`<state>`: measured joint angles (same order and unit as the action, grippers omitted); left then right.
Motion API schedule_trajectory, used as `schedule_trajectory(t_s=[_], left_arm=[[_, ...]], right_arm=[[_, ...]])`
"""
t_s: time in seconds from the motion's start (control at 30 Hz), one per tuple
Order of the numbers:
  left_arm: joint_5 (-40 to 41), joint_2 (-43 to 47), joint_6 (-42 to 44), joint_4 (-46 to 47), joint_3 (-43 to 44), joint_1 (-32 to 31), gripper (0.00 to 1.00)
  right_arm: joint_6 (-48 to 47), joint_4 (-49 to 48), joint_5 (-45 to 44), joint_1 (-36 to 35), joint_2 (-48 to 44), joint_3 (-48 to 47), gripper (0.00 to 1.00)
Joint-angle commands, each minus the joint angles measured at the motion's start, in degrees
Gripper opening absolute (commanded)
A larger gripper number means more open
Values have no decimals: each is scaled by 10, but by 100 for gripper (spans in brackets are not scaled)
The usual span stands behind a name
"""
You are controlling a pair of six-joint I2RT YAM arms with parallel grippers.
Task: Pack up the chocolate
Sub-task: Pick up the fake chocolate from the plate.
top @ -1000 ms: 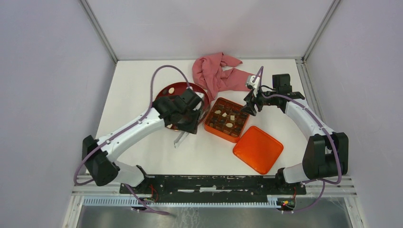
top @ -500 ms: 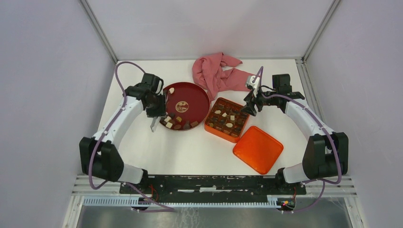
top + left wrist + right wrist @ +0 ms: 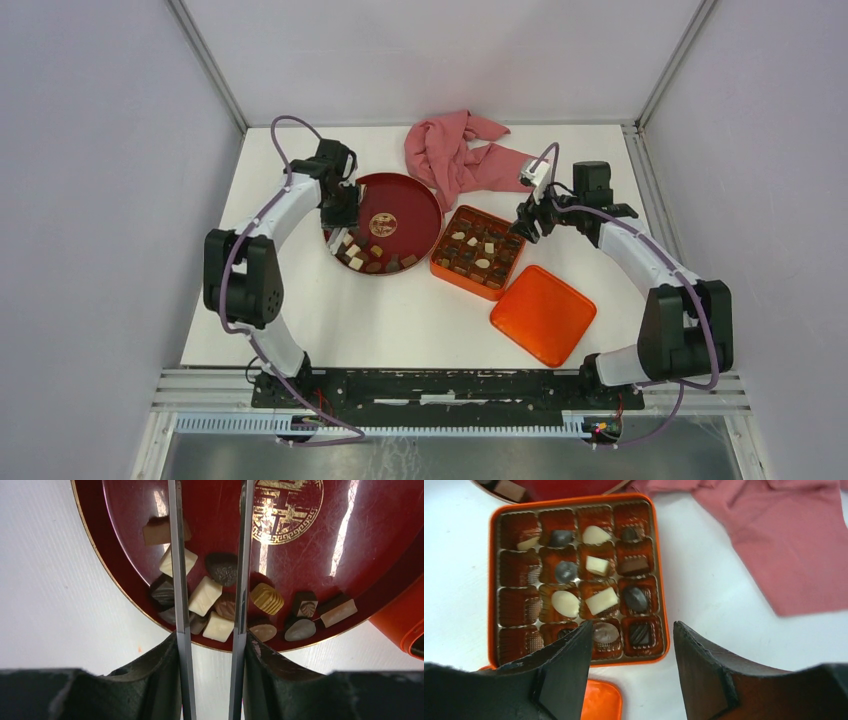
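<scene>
**Left wrist view.** The left gripper (image 3: 210,530) hangs over the rim of the round dark-red plate (image 3: 360,540) that lies nearest its own body. Its two thin fingers (image 3: 178,580) stand apart with nothing clamped. The loose chocolate (image 3: 266,598) lies in a crowded heap under and around them. A cream block (image 3: 205,596) and a dark oval piece (image 3: 222,567) sit in the gap between the fingers. Other pieces are partly hidden beneath one finger, and a few lie well outboard of the other. Whether the fingers touch any piece cannot be told.

**Right wrist view.** The right gripper (image 3: 633,630) hovers with jaws wide and empty above the orange tin (image 3: 574,501). Most cups below and ahead of its fingertips already hold a piece. Three cups in the column outboard of one finger, on the side away from the pink cloth (image 3: 804,545), look empty.

**Handling, as a judgement.** Each piece is probably light and stiff but brittle-shelled, smooth, and liable to dent or smear under a hard squeeze. Flat-sided blocks offer the surest hold — across two parallel faces, at mid-height. Domed pieces are likely to slip out sideways, so a gentle, centred pinch suits them. Touching neighbours may be dragged along — a piece at the heap's fringe is the easier pick.
</scene>
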<state>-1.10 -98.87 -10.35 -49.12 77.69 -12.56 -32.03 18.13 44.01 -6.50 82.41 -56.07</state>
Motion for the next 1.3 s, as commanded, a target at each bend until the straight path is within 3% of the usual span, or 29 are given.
schedule_trajectory(t_s=[0.0, 0.63, 1.03, 1.27], left_arm=[[-5, -19, 32, 17, 37, 7, 46], [0, -78, 45, -23, 99, 17, 47], [-68, -85, 60, -22, 112, 21, 47], [-44, -102, 59, -25, 116, 21, 46]], right_arm=[[106, -121, -102, -1, -40, 39, 65], [89, -91, -67, -2, -26, 22, 67], [81, -84, -57, -1, -21, 18, 67], [79, -80, -53, -2, -20, 18, 68]])
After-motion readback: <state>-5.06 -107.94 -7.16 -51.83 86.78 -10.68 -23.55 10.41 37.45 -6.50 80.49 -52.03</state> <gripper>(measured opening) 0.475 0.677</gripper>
